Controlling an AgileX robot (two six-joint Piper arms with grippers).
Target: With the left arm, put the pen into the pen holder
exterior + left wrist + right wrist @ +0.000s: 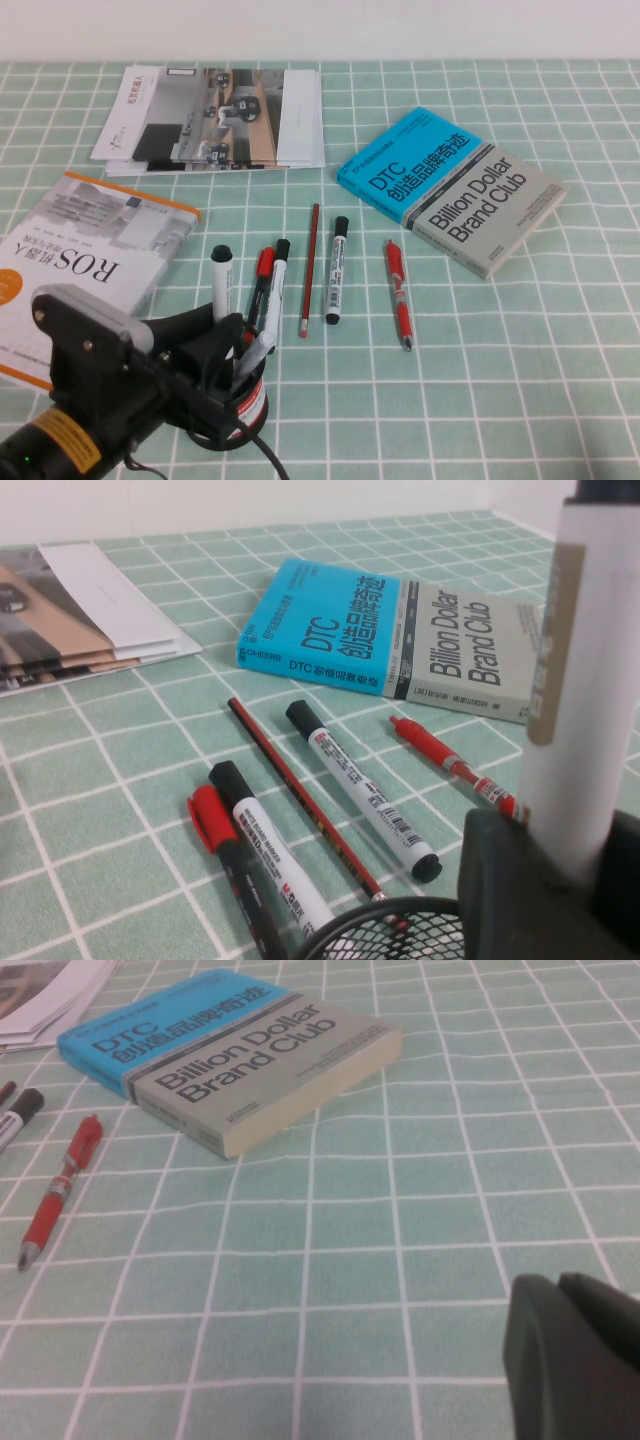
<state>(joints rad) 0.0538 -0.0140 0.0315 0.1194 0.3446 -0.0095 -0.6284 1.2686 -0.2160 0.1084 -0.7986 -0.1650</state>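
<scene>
My left gripper (226, 338) is at the near left and is opening around the pen (220, 285), a white marker standing upright with its black cap on top. In the left wrist view the pen (575, 680) rises between the black fingers (500, 880) of the left gripper (565, 880). The black mesh pen holder (252, 395) with its red-and-white band stands right under the gripper, and its rim (380, 925) shows beside the finger. The pen's lower end is hidden. My right gripper (575, 1360) is shut and empty, low over the cloth, and out of the high view.
A red-capped marker (262, 268), a black-capped marker (280, 262), a red pencil (309, 268), another marker (336, 270) and a red click pen (399, 292) lie beyond the holder. A blue-grey book (455, 190), magazines (215, 118) and a ROS book (90, 250) lie around.
</scene>
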